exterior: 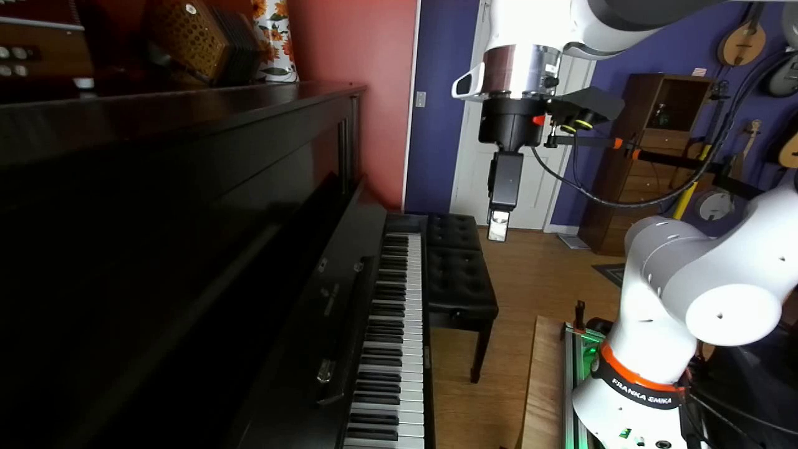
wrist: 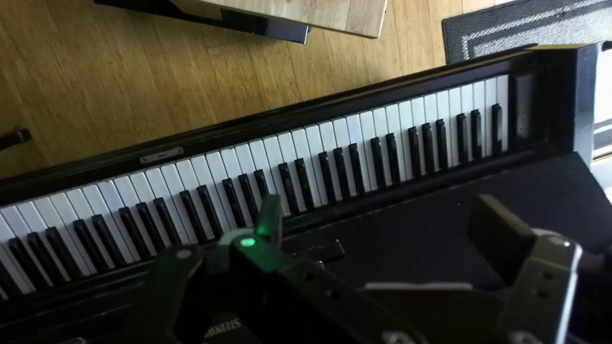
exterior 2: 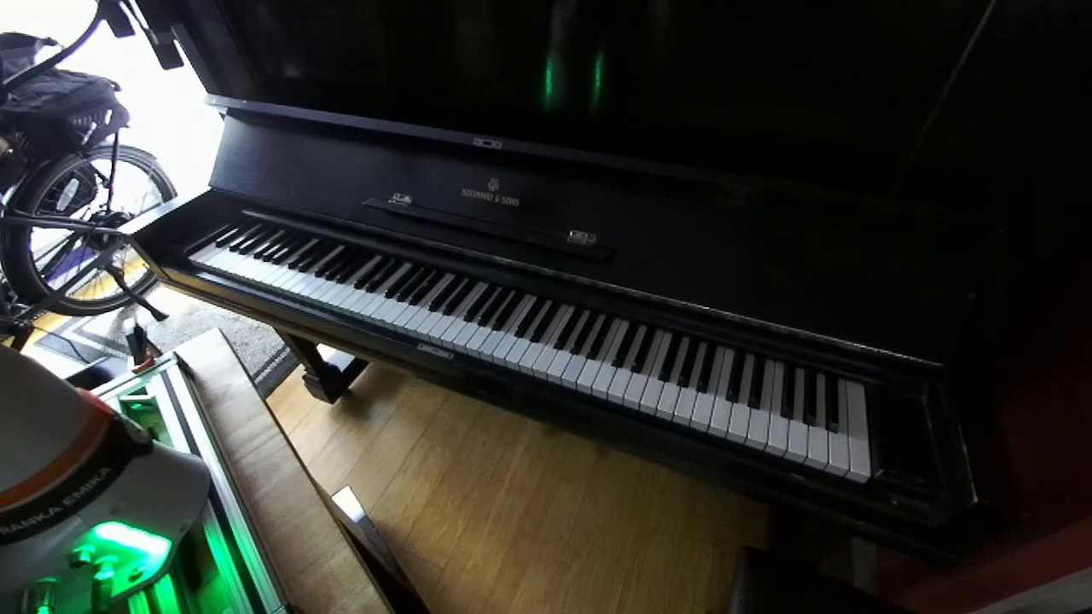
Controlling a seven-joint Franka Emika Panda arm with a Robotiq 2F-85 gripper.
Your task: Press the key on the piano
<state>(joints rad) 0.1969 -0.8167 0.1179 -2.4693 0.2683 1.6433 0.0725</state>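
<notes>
The black upright piano (exterior: 324, 299) has its keyboard lid open and its long row of keys (exterior: 411, 324) exposed. The piano (exterior 2: 734, 256) and keys (exterior 2: 589, 371) also show in an exterior view, with nothing touching the keys. In the wrist view the keys (wrist: 287, 148) run diagonally across. My gripper (exterior: 498, 227) hangs pointing down, high above keyboard level and apart from the keys. In the wrist view my gripper (wrist: 382, 215) is open with its fingers wide apart and nothing between them. The open lid lies behind the gap. The left finger overlaps some black keys in that picture.
A low black padded bench (exterior: 461, 280) stands in front of the piano at its far end. A wooden tabletop (exterior 2: 273, 477) with the arm's base (exterior: 636, 399) faces the keyboard. A concertina (exterior: 193, 40) sits on the piano top. A bicycle (exterior 2: 94, 196) stands past one end.
</notes>
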